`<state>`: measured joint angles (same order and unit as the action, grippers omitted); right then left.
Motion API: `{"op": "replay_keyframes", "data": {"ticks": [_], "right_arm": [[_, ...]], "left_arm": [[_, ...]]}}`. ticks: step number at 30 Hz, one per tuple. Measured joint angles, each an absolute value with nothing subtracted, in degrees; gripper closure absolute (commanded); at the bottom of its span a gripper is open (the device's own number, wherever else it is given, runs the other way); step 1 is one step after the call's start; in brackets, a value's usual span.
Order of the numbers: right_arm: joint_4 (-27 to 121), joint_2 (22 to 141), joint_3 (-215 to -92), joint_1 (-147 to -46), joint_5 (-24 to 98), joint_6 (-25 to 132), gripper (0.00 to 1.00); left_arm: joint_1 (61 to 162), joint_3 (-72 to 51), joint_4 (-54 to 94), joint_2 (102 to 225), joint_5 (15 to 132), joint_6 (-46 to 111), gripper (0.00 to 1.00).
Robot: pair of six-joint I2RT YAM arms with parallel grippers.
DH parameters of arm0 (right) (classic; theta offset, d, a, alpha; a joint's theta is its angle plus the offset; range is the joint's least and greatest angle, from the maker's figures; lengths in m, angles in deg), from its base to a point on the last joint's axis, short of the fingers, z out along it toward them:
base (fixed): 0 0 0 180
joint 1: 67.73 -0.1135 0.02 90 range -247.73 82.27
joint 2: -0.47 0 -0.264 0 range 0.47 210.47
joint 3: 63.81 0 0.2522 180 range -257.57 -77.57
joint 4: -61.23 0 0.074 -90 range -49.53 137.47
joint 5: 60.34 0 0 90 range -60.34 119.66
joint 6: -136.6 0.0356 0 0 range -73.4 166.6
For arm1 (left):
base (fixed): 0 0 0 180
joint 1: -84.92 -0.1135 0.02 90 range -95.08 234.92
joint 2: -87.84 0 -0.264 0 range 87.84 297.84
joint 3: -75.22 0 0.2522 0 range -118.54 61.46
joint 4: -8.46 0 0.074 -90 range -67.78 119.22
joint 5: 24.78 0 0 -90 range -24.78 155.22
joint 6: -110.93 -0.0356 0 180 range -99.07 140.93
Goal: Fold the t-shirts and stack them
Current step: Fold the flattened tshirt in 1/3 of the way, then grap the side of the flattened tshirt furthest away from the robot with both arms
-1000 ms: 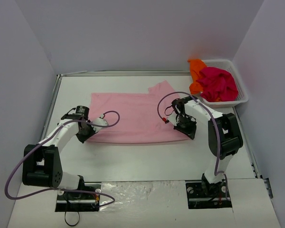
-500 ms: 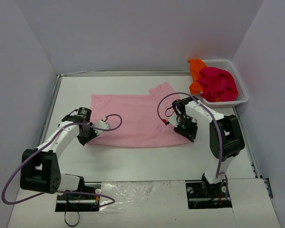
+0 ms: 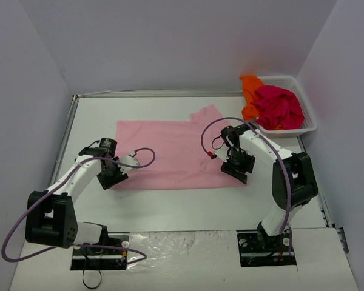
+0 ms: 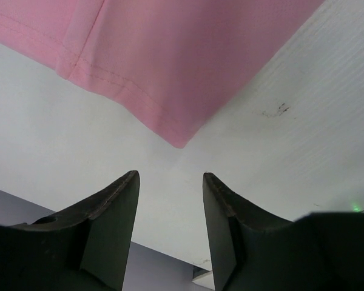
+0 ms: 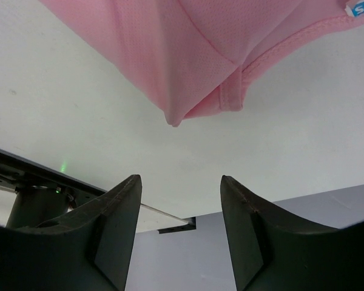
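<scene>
A light pink t-shirt (image 3: 170,151) lies flat on the table, folded into a wide band, one sleeve sticking out at its far right. My left gripper (image 3: 111,180) stands open just off the shirt's near left corner (image 4: 181,140), nothing between its fingers. My right gripper (image 3: 238,174) is open too, just off the near right corner (image 5: 173,118), and holds nothing. A small blue and white neck label (image 5: 359,8) shows at the edge of the right wrist view. A magenta-red t-shirt (image 3: 279,107) and an orange t-shirt (image 3: 251,92) are bunched in the basket.
A white mesh basket (image 3: 309,126) sits at the far right corner of the table. Lilac walls close in the table on three sides. Each arm trails a purple cable (image 3: 142,159) over the shirt.
Both grippers have let go of the shirt's near corners and opened. The near edge, lifted a second ago, now lies flat, and both grippers have barely moved.
</scene>
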<state>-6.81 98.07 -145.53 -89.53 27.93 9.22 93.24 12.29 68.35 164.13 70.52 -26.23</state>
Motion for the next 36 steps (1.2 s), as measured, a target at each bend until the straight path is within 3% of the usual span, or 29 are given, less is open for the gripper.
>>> {"op": "replay_keyframes", "data": {"ticks": [8, 18, 29, 36], "right_arm": [[-6.48, 97.87, -151.2, -89.47, 28.47, 8.82, 0.51], [-2.88, 102.46, -173.71, -88.4, 29.46, 9.09, 0.5], [3.92, 127.23, -206.97, -85.84, 28.12, 12.95, 0.46], [5.65, 136.93, -211.19, -85.25, 27.55, 13.35, 0.45]], "left_arm": [[92.65, 10.65, 65.49, 163.84, 69.69, -22.65, 0.51], [89.68, -9.89, 60.48, 169.96, 77.01, -9.97, 0.43], [83.69, -38.35, 56.2, 199.89, 84.57, 5.42, 0.43], [80.08, -50.81, 56.72, 215.95, 86.91, 10.8, 0.43]]}}
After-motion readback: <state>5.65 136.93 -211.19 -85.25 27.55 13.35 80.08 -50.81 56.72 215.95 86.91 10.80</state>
